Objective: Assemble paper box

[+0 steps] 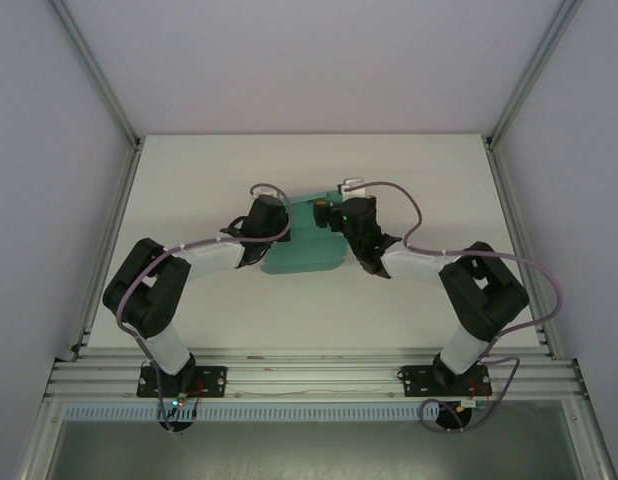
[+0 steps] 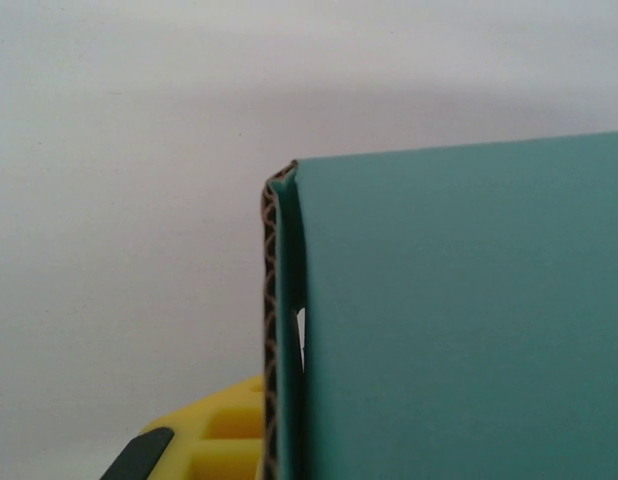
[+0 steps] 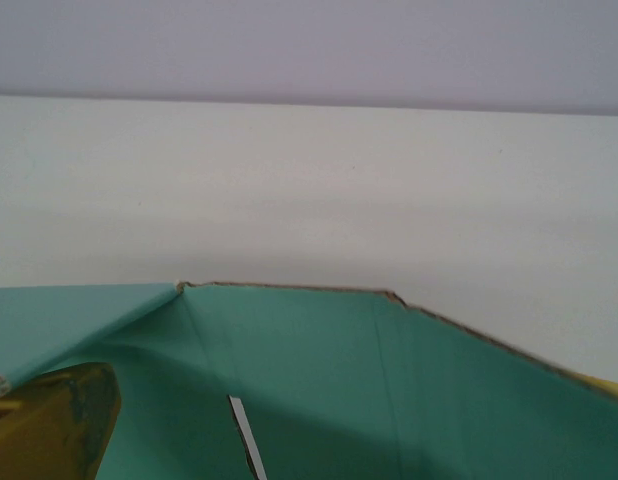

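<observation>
A: Where is the paper box (image 1: 307,255)?

B: In the middle of the white surface (image 1: 189,190), between the two arms. Both wrists lean in over its far half, and its near edge lies bare toward the arm bases.

A: And the left end effector (image 1: 282,220)?

B: Clenched on the paper box. In the left wrist view, the paper box (image 2: 459,320) fills the right side as a teal-green panel. Its brown corrugated edge runs from top to bottom. A yellow finger (image 2: 224,432) sits right beside that edge at the bottom left. The other finger is hidden behind the card.

A: The right end effector (image 1: 336,218)?

B: Released, with its jaws spread wide. In the right wrist view, one yellow finger (image 3: 49,425) shows at the lower left corner and a sliver of the other at the far right. The paper box (image 3: 319,385) lies across the gap between them. A creased flap rises on the left, and a narrow slit cuts the card near the bottom middle.

A: Is it touching the card?

B: I cannot tell. The fingers are close to it, but the contact isn't clear.
</observation>
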### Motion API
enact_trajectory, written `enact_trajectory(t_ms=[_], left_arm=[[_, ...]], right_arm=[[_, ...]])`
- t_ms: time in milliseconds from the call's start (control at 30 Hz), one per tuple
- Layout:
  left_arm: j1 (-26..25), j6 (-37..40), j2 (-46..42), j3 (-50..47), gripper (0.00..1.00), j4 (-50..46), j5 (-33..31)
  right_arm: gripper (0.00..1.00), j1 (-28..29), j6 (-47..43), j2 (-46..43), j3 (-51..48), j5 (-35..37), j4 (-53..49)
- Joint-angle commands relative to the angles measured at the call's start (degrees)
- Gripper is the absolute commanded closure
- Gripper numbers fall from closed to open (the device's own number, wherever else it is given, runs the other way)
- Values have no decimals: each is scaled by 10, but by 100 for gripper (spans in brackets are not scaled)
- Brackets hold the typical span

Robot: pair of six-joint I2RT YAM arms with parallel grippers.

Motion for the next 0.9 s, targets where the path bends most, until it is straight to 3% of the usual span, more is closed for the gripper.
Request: enact_trajectory(t_ms=[0, 300, 433, 867], left_arm=[[-11, -3, -24, -6, 100, -1, -16], [-11, 5, -31, -3, 100, 7, -33], [-11, 12, -31, 3, 100, 11, -27], [-10, 11, -35, 7, 100, 4, -7]], right_arm=[[0, -3, 9, -42, -17, 53, 16], [0, -9, 50, -228, -93, 54, -225], [0, -32, 90, -256, -108, 41, -307], [1, -65, 110, -209, -133, -34, -216]])
